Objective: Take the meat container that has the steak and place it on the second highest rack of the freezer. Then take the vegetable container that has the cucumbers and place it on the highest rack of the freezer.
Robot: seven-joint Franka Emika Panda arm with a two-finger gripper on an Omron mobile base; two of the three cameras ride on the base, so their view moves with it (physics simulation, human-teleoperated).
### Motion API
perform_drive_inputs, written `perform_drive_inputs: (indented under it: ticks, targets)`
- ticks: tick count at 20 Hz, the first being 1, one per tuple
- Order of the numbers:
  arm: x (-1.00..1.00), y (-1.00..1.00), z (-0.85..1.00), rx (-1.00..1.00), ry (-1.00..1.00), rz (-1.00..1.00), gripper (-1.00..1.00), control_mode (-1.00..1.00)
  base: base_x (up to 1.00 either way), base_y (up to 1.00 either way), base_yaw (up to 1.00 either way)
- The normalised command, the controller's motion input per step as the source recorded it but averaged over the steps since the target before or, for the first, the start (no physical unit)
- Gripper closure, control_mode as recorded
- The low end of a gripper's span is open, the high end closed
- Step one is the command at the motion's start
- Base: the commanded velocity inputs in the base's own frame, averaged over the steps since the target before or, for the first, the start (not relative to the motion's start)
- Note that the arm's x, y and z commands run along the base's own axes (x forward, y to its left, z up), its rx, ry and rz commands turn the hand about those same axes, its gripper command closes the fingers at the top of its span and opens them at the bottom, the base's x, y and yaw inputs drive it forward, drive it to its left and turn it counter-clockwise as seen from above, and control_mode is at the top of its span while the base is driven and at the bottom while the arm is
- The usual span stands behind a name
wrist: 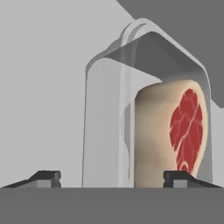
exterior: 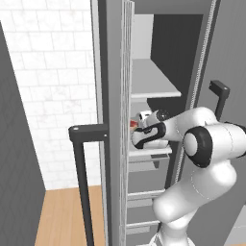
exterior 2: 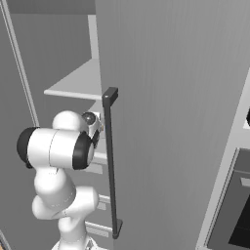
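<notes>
Hand view: clear meat container (wrist: 144, 109) with red-marbled steak (wrist: 186, 131), fingers (wrist: 46, 177) spread wide, empty.

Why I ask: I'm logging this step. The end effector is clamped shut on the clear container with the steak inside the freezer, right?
Not quite. In the hand view the end effector is open, its fingertips spread wide beside the clear container. The steak is in that container, inside the freezer.

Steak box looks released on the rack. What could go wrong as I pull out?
The open claw brackets the clear plastic container holding the raw red steak, so a crooked retreat might drag or tip it. The arm reaches between the grey freezer door and shelves; a wide swing could clip that door.
</notes>
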Motion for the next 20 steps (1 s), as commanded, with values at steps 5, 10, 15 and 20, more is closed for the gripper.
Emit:
perform_drive_inputs:
  ticks: [5,10,15,20]
  targets:
    - [-0.47,0.0,0.47,0.0,0.0,0.0,-1.0,-1.0,0.0,0.0,0.0]
    - [-0.34,0.0,0.85,0.0,0.05,0.0,-1.0,-1.0,0.0,0.0,0.0]
    - [-0.46,0.0,0.55,0.0,0.17,0.0,-1.0,-1.0,0.0,0.0,0.0]
    - [-0.9,0.0,0.05,0.0,0.14,0.0,-1.0,-1.0,0.0,0.0,0.0]
